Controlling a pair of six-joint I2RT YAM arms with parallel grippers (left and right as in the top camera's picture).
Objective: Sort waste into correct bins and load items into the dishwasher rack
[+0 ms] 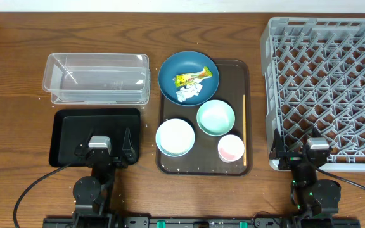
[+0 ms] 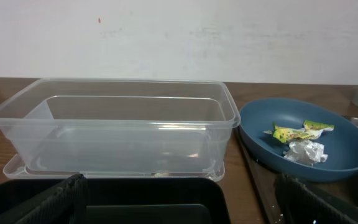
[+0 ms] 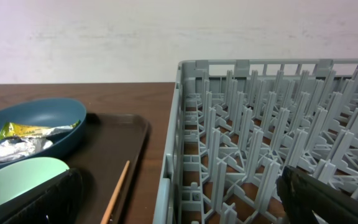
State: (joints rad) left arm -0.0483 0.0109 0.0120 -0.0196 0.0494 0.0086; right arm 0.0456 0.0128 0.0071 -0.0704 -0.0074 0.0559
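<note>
On the brown tray [image 1: 235,71], a dark blue bowl [image 1: 173,73] holds a yellow-green wrapper [image 1: 194,78] and crumpled white paper [image 1: 187,95]. In front of it stand a mint-green bowl [image 1: 215,117], a white bowl [image 1: 175,137] and a pink cup [image 1: 230,148]. A chopstick [image 1: 244,130] lies along the tray's right side. My left gripper [image 1: 104,151] is open over the black tray [image 1: 71,126], facing the clear tub [image 2: 117,124]. My right gripper [image 1: 315,153] is open at the near left corner of the grey rack [image 1: 334,63]. Neither gripper holds anything.
The clear tub [image 1: 97,78] sits behind the black tray at the left. The brown tray fills the middle of the wooden table, and the rack [image 3: 260,124] takes up the right side. A wall stands behind the table.
</note>
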